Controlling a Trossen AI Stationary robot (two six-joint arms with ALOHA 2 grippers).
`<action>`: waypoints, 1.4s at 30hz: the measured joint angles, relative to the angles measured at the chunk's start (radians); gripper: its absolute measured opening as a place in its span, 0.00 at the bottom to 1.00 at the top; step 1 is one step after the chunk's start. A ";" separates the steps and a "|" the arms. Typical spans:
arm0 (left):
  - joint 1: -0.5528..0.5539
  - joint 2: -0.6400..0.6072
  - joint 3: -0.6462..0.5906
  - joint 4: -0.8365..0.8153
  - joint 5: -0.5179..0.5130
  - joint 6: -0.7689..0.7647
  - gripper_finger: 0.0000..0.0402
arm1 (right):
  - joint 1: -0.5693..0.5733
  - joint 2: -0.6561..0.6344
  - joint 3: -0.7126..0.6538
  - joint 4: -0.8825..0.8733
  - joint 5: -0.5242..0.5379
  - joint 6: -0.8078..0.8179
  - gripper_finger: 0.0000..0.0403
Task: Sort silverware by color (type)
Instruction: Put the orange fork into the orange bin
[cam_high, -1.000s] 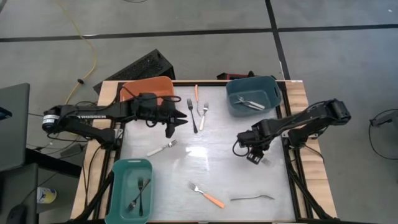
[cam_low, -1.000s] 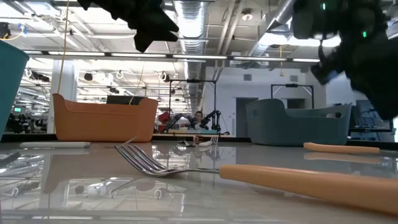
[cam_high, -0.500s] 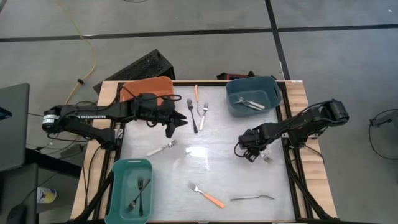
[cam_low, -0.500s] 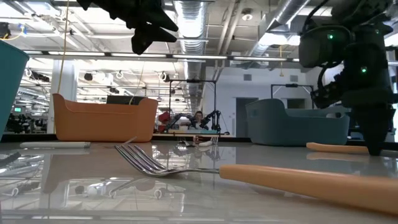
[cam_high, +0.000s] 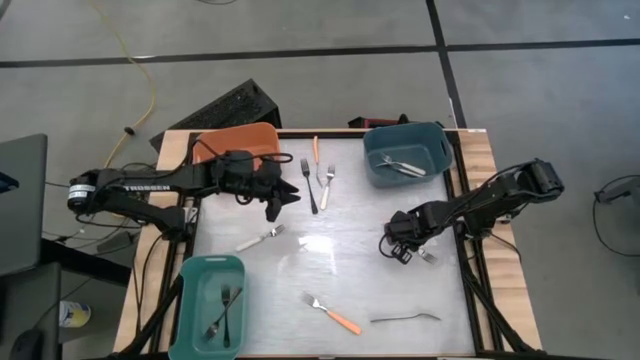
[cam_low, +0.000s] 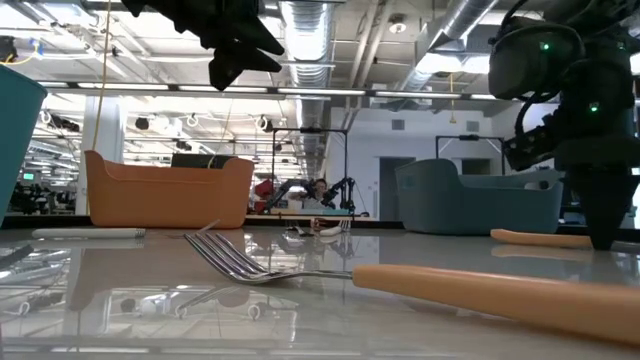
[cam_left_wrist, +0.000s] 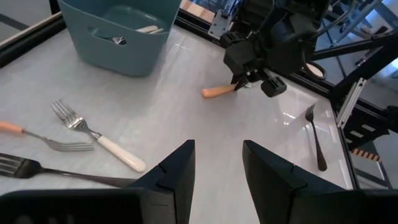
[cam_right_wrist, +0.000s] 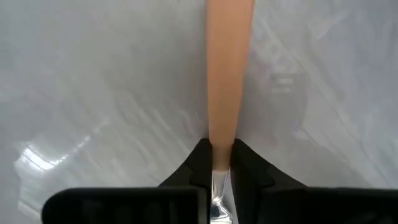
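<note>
Right fingers: the fingers (cam_right_wrist: 202, 163) pinch an orange-handled fork (cam_right_wrist: 229, 74) at the joint of handle and metal neck, narrow, pressed to both sides.
Right gripper (cam_high: 400, 247): right of centre in the high view, pointing down at the table (cam_high: 350, 230); the held fork's tines (cam_high: 428, 255) show just right of it.
Left fingers: the fingers (cam_left_wrist: 171, 171) stand moderately apart with nothing between them.
Left gripper (cam_high: 288, 196): upper left of centre in the high view, above the table.
Forks near the left gripper: a black fork (cam_high: 309, 184), a white-handled fork (cam_high: 329, 184) and an orange-handled one (cam_high: 316, 150), side by side at upper centre.
Other loose forks: a white-handled fork (cam_high: 262, 237) left of centre; an orange-handled fork (cam_high: 333, 314) at lower centre; a dark fork (cam_high: 406, 318) at lower right.
Orange bin (cam_high: 262, 133): upper left of the table; contents cannot be told.
Blue-grey bin (cam_high: 436, 138): upper right, holding light-coloured silverware (cam_high: 402, 165).
Teal bin (cam_high: 194, 300): lower left, holding dark forks (cam_high: 226, 310).
</note>
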 joint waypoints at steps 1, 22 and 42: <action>0.000 0.000 0.000 -0.003 0.000 0.000 0.30 | 0.000 0.001 0.005 -0.003 0.000 -0.006 0.13; 0.060 0.017 0.000 -0.103 0.109 -0.469 0.30 | -0.040 0.007 0.424 0.049 0.259 -0.602 0.13; 0.067 0.345 -0.001 0.403 0.418 -0.809 0.30 | -0.053 0.007 0.467 0.238 0.178 -1.323 0.13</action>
